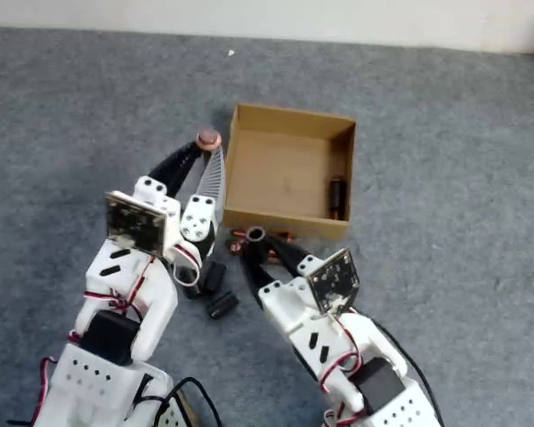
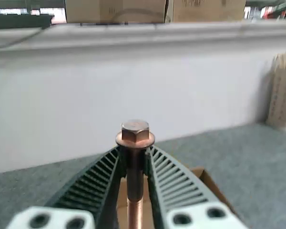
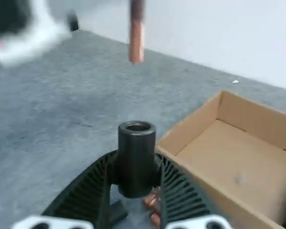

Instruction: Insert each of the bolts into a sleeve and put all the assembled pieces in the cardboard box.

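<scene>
Left gripper (image 2: 133, 160) pinches the copper bolt (image 2: 135, 186) upright just under its head while right gripper (image 3: 136, 166) clamps the black sleeve (image 3: 136, 150) mid-body, bore up, near the cardboard box (image 1: 294, 224); both pieces look stiff, smooth and probably slippery, so these holds suit them.

From my station I see a grey carpeted table (image 1: 445, 178) with an open cardboard box (image 1: 285, 222) sitting flat on it, a little beyond the middle of the high view. Loose copper bolts (image 1: 283, 237) lie on the carpet just beside the box's near wall, and two black sleeves (image 1: 221, 304) lie close together on their sides on the carpet, nearer to me and off that wall's left corner. A small white speck (image 1: 230, 53) rests on the carpet well beyond the box.
</scene>
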